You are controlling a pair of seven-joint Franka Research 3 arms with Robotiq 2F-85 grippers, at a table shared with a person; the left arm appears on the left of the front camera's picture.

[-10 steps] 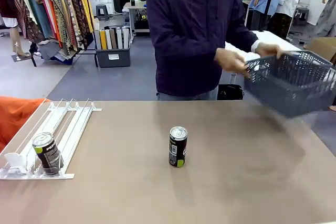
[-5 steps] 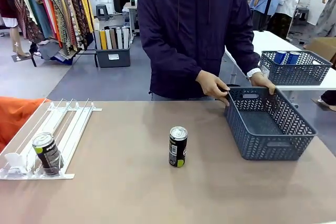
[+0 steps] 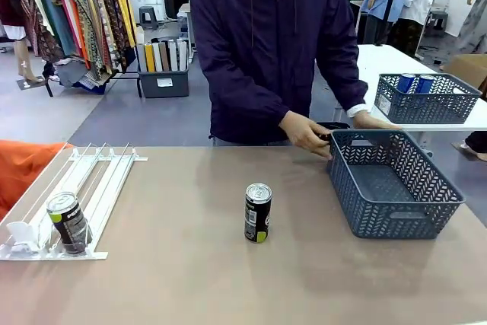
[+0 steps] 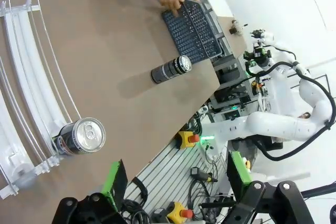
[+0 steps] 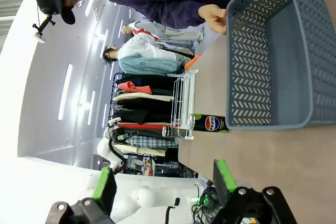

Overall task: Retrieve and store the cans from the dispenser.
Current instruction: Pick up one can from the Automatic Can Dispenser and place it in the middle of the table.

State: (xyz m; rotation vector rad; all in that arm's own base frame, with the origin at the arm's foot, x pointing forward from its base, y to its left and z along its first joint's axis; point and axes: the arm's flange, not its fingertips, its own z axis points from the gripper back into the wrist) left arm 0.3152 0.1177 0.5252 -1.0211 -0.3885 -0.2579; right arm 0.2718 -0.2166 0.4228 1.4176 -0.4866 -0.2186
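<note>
One dark, silver-topped can (image 3: 68, 222) stands in the dispenser (image 3: 99, 180), a second can (image 3: 258, 213) mid-table, two blue cans (image 3: 407, 81) beyond. Left gripper (image 4: 176, 170) and right gripper (image 5: 165, 177) gape empty.

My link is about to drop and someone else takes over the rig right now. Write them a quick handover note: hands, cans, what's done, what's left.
Left hand: open, holding nothing, near the front end of the dispenser.
Right hand: open, holding nothing, facing the grey basket.
Cans: one dark can at the dispenser's front stopper; a second dark can upright mid-table.
Done, it seems: two blue cans sit in a second basket on the white table behind.
Person's hands rest on the grey basket's far rim; it looks empty.
Left: store both dark cans, probably in the grey basket.
</note>
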